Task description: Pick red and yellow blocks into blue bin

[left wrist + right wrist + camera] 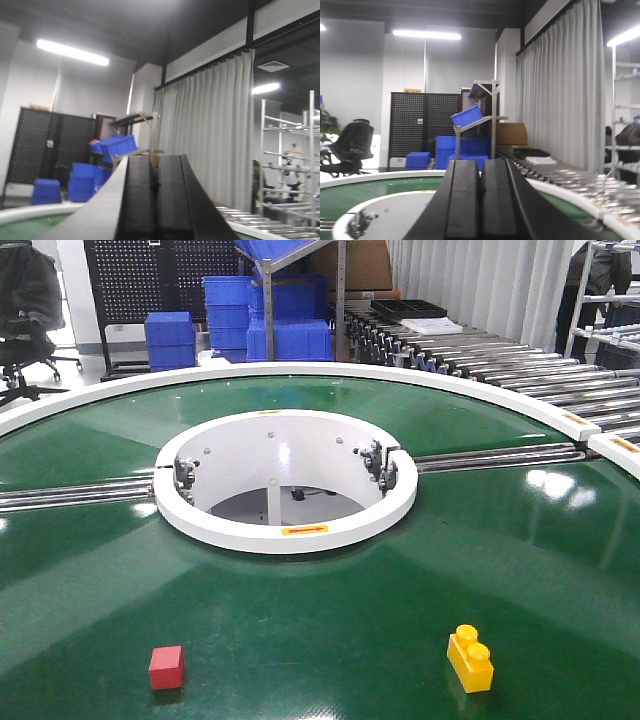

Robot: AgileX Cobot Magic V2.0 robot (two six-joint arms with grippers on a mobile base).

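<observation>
A small matte red cube [167, 667] sits on the green belt at the near left. A yellow toy brick with two round studs [470, 657] sits at the near right. The large glossy blue bin with a rolled rim is out of view. No gripper shows in the front view. In the left wrist view my left gripper [155, 162] is shut, black fingers pressed together, holding nothing and pointing out into the room. In the right wrist view my right gripper [480, 167] is likewise shut and empty, raised above the belt.
A white ring [285, 530] surrounds a round opening in the middle of the green circular conveyor [320, 620]. Metal rails run left and right from it. A roller conveyor [520, 370] lies at the back right. Ribbed blue crates [270, 325] stack at the back.
</observation>
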